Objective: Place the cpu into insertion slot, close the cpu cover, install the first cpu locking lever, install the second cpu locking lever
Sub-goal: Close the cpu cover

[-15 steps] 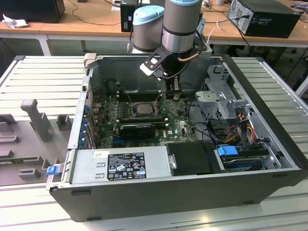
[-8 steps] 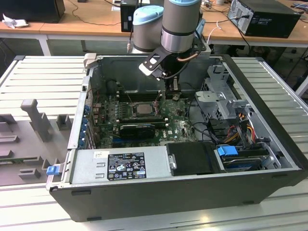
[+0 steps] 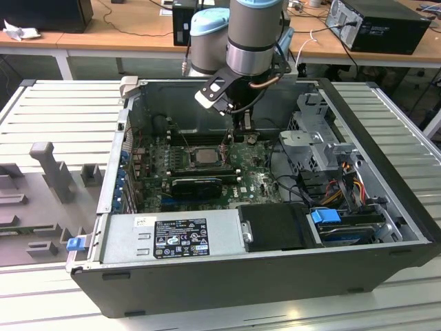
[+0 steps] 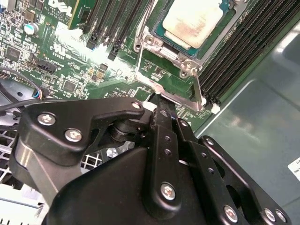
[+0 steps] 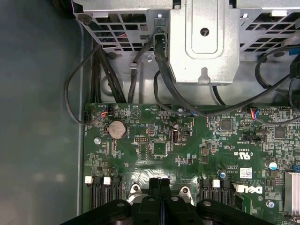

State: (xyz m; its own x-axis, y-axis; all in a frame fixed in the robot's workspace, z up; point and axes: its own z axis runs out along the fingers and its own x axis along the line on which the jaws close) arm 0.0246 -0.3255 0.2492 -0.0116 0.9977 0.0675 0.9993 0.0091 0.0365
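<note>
A: Well, the fingers (image 4: 165,123) are pressed together, tips beside the raised lever (image 4: 198,90). The cpu (image 4: 192,21) sits just beyond them, and the cover (image 4: 142,47) looks down.

B: Risky! A glancing push could slip off that lever and gouge the board (image 4: 70,65).

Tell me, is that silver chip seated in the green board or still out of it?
In. The cpu lies flat on the motherboard, and the cpu cover lies down as a metal frame around its edges.

Electronics lab or workshop, open computer case (image 3: 241,283) on slatted metal bench (image 3: 62,103), cabled desks (image 3: 131,31) behind
</note>
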